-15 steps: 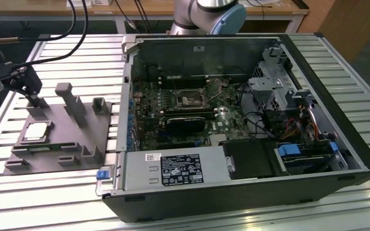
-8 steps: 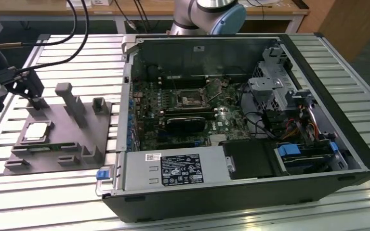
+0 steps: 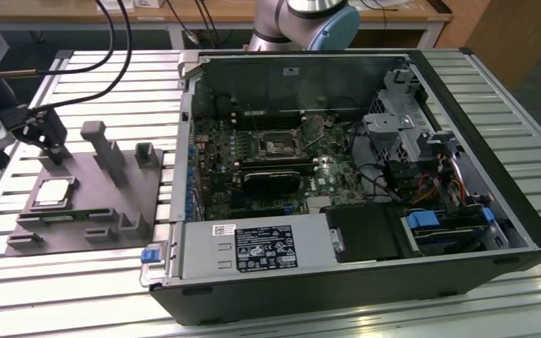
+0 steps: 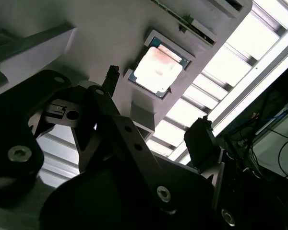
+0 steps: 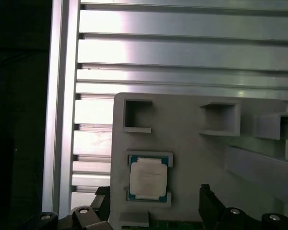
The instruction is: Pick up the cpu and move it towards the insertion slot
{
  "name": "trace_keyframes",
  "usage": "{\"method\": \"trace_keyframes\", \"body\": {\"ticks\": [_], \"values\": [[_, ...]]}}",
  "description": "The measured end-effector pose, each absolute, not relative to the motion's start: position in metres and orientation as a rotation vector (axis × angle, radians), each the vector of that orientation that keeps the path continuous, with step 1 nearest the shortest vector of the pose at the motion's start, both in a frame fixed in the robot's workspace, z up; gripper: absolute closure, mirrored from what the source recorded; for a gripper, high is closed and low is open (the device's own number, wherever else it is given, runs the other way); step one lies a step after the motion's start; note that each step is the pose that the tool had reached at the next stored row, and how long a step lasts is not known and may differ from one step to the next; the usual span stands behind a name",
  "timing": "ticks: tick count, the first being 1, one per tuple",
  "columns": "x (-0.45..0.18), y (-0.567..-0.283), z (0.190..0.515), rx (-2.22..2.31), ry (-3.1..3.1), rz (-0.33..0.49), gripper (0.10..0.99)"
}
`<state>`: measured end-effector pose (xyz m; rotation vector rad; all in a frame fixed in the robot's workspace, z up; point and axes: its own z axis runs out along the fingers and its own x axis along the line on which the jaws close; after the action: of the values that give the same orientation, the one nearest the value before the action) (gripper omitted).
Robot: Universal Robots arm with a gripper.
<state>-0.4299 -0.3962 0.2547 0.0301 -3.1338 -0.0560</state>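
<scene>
Flat square silver-topped, green-edged cpu (image 5: 147, 178) lies in a grey plastic fixture (image 5: 192, 158).
Black gripper (image 4: 157, 100) hovers nearby, spread wide and empty.

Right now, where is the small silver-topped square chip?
The chip sits in the grey fixture, at the exterior view's left, beside the open black computer case.

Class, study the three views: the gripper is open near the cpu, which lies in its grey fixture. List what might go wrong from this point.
1. The cpu lies in a shallow recess of the grey fixture; the open gripper may clip the recess lips, or grip off-centre and tilt it.
2. The fixture's upright posts stand close to the gripper; a sideways move may strike them.
3. The insertion slot sits inside the case near cables; the way in looks tight.
</scene>
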Motion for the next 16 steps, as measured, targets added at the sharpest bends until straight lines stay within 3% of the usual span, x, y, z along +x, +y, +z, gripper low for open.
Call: {"method": "trace_keyframes", "body": {"ticks": [16], "values": [[-0.430, -0.396, 0.239, 0.030, -3.134, -0.056, 0.263]]}}
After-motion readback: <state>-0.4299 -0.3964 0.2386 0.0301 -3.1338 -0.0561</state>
